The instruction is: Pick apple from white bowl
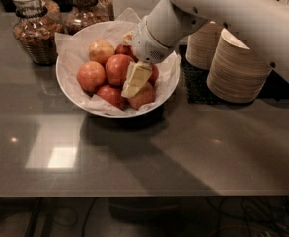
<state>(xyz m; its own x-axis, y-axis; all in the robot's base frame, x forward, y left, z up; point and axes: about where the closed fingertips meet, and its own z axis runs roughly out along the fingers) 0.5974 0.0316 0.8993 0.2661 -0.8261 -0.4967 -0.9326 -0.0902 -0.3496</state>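
Observation:
The white bowl (70,90) is wide and round, lined with crinkled white paper, and stands on the grey counter left of centre. It holds several red and yellow-red apples (117,68). My gripper (135,80) reaches down from the upper right on a white arm (223,14) and is inside the bowl, among the apples at its right side. Its cream tip lies against a red apple in the middle and above another apple (145,97) at the bowl's front right. Apples beneath the wrist are partly hidden.
Two stacks of tan disposable bowls (235,68) lie on a black mat (196,85) right of the bowl. Two glass jars of granola (35,28) stand at the back left. The counter's front edge (134,195) runs across the lower frame.

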